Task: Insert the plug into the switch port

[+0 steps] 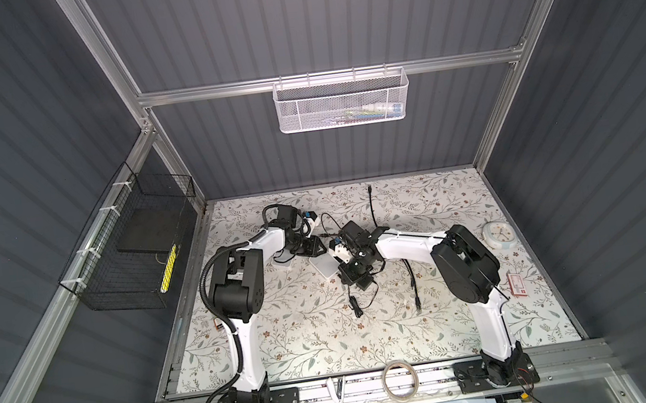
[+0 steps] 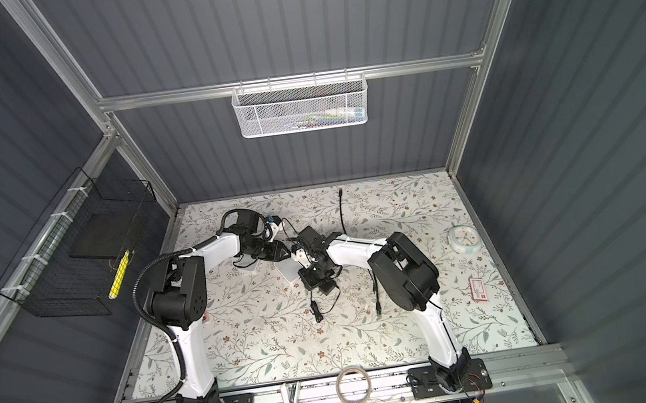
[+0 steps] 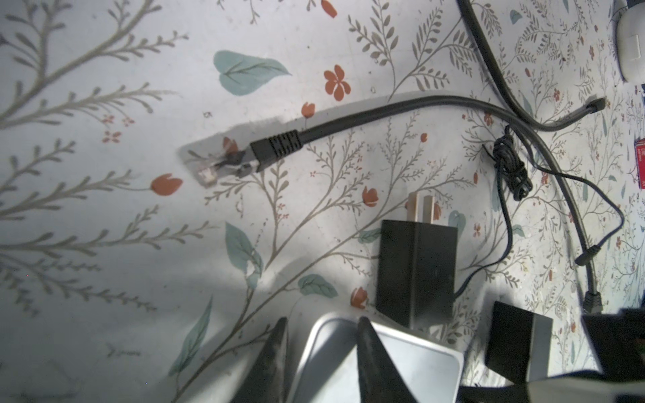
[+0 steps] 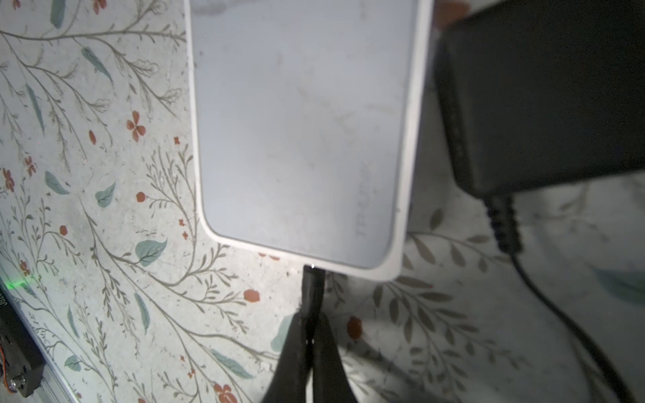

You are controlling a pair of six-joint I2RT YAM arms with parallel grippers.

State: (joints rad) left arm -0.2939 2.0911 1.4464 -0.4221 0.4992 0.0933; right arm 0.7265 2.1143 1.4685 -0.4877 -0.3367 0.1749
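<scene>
Floral tabletop (image 1: pixel 309 338), adapter (image 3: pixel 415 268) beside switch (image 4: pixel 300 139) and plug (image 4: pixel 313 289), ethernet cable (image 3: pixel 384 108) nearby

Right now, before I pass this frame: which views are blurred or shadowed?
Right wrist view: black power adapter blurred, flat white switch box dim. Left wrist view: broad shadow over the floral table cover; clear-tipped black network cable sharp. Both top views: evenly lit, in focus.
</scene>
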